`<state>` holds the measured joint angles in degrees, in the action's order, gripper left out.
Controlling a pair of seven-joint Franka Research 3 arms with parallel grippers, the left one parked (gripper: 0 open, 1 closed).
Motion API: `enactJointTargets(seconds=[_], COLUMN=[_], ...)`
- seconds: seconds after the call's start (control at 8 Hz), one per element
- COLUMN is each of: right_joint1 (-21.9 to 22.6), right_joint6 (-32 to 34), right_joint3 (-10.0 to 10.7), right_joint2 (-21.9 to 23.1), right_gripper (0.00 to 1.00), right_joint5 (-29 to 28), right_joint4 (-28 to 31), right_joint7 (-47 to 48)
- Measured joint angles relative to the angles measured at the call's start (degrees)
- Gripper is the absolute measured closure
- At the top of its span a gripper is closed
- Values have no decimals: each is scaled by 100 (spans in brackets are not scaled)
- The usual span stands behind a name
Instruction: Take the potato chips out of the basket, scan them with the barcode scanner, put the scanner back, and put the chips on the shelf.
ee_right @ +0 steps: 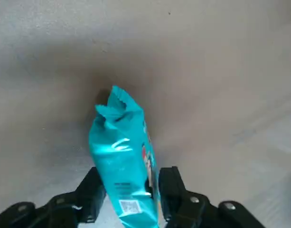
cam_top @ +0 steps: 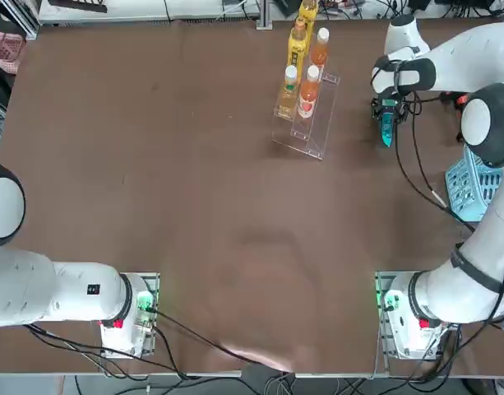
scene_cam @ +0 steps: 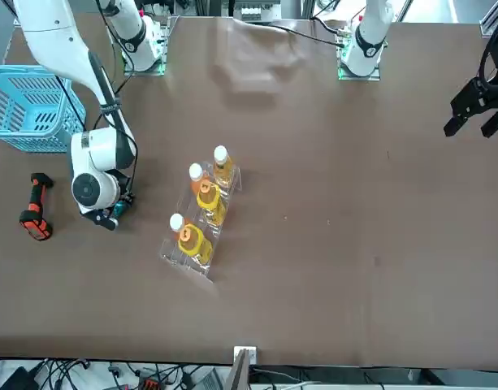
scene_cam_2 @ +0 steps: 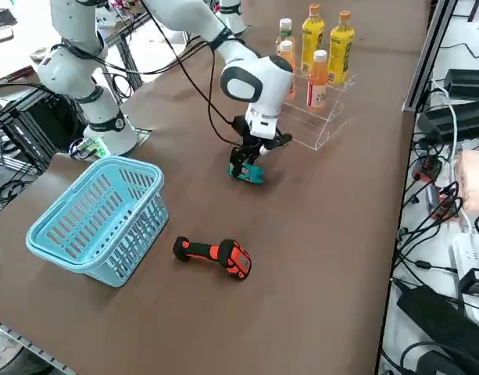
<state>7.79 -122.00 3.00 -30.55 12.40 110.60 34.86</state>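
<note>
Top view: the right gripper (cam_top: 387,123) hangs over the desk (cam_top: 194,206) between the shelf (cam_top: 305,123) and the basket (cam_top: 472,185), with the potato chips (cam_top: 387,130) showing as a teal sliver right under it. The packet looks slim and light, a crinkly foil bag that should give under pressure and could slide if squeezed only at a sealed end.

Front view: the gripper (scene_cam: 117,210) sits low beside the shelf (scene_cam: 201,219), a bit of teal packet (scene_cam: 119,208) peeking out at its tip. The barcode scanner (scene_cam: 36,208) lies on the desk well apart from it, near the basket (scene_cam: 33,106).

Right side view: the chips (scene_cam_2: 248,173) rest on or just above the desk directly under the gripper (scene_cam_2: 245,160); whether the packet touches the surface I cannot tell. The scanner (scene_cam_2: 214,255) lies just beside the basket (scene_cam_2: 98,215).

Right wrist view: the packet (ee_right: 124,156) stands between the two fingers (ee_right: 92,192), which flank its lower body on both sides, close against it or nearly so. I judge the jaws partly closed around the chips, though a firm pinch is not certain. The broad mid-body, across the flat faces, seems the best place to hold; a gentle grip should do, since the contents are brittle.
</note>
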Motion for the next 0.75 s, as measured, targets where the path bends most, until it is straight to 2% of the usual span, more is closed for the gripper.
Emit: enactJointTargets(seconds=[0.12,0.25,0.75], right_joint1=[1,4,20], right_joint6=[0,0,2], right_joint3=[0,0,-1], right_joint2=[-2,-2,2], right_gripper=[37,44,56], right_joint5=[0,1,13], right_joint4=[4,4,0], right_joint7=[0,0,0])
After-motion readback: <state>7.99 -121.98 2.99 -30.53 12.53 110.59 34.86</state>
